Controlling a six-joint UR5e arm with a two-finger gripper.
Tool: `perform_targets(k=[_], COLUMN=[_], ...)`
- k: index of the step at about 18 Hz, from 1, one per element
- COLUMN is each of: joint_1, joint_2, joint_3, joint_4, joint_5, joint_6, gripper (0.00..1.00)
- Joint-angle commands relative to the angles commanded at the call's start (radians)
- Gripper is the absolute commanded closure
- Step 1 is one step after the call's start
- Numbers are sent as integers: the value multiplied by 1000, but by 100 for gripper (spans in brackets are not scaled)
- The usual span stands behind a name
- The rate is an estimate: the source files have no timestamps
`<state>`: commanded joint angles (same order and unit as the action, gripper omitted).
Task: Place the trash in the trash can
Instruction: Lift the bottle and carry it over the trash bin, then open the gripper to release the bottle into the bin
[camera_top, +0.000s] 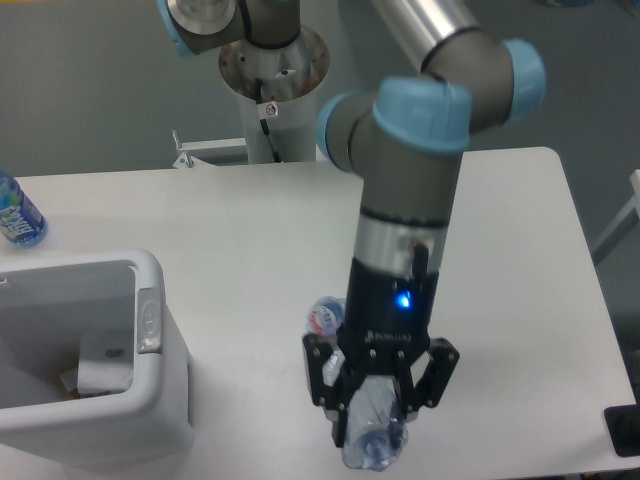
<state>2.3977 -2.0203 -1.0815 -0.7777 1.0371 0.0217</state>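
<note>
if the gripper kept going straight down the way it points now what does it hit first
Probably the bare table beneath it. The gripper is shut on the clear plastic bottle, so the bottle would likely touch first; height above the table is unclear.

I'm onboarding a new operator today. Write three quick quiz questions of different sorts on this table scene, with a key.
1. True or false: the gripper is shut on the clear plastic bottle.
2. Where is the trash can? A) camera-left of the gripper B) camera-right of it
3. Fill in: the upright blue-tinted bottle stands at the table's camera-____ edge.

Key: 1 true; 2 A; 3 left.
</note>
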Motion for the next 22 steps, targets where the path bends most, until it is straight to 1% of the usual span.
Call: perform_targets(k=[3,9,11,13,17,19,20,21,22], joint_1=[-55,-167,-199,-221,-276,-284,-284,-284,-284], joint_2=[25,29,28,19,-23,-32,-37,-37,-37], joint_3=[-1,-2,-14,-12,-12,-12,-12,-12,-12], joint_4=[9,9,9,11,25,26,26,26,26], joint_5=[-2,-2,0,0,4,3,3,1,0], joint_6=[-28,-28,-26,-26,-26,-25,-22,-19,-16], gripper=[44,44,44,44,44,43,42,35,23])
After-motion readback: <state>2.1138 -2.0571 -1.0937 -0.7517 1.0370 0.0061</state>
